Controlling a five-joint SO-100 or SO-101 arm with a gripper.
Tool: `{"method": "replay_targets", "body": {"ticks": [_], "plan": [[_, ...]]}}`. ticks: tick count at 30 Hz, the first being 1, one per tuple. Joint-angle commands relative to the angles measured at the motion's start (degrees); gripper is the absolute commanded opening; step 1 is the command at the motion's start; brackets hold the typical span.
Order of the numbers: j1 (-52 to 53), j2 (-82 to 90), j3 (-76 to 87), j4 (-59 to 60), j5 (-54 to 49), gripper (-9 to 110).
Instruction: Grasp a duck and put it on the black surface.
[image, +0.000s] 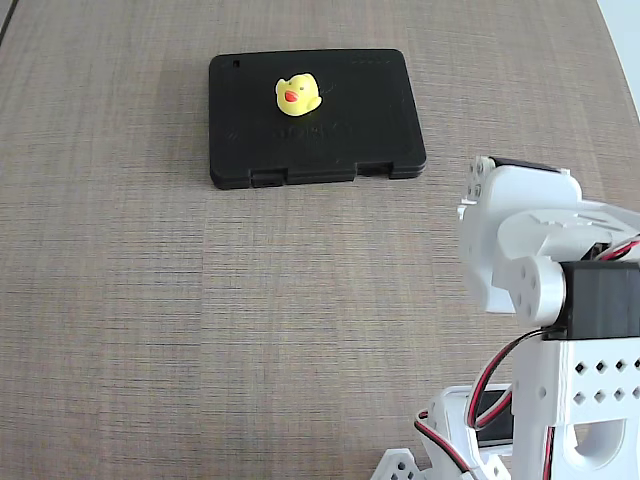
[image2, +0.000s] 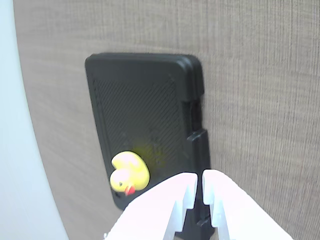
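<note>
The duck (image: 297, 95) sits on top of the black case (image: 380, 120) out on the counter (image: 150, 300). In the wrist view it's just left of the jaws, not touching them. The jaws are clenched on nothing, with only a thin slit between the white tips.

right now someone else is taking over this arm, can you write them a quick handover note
Gripper: empty, fingers nearly together with a thin gap between them, drawn back from the case; in the fixed view the arm sits folded at the lower right.
Duck: sitting on top of the black case, in its upper middle part in the fixed view; the wrist view shows it near one corner of the lid.
Case: flat on the table, latch edge facing the arm.
Done: the duck is on the black surface and released.
Left: nothing of the task appears to remain; only parking the arm, if wanted.
</note>
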Motion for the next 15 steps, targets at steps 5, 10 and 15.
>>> {"method": "replay_targets", "body": {"ticks": [5, 10, 15], "plan": [[2.02, 14.77, 18.9, -5.89, -0.26, 1], [2.11, 18.37, 22.32, -5.54, -0.26, 1], [2.2, 19.69, 23.99, -5.54, -0.26, 1]]}}
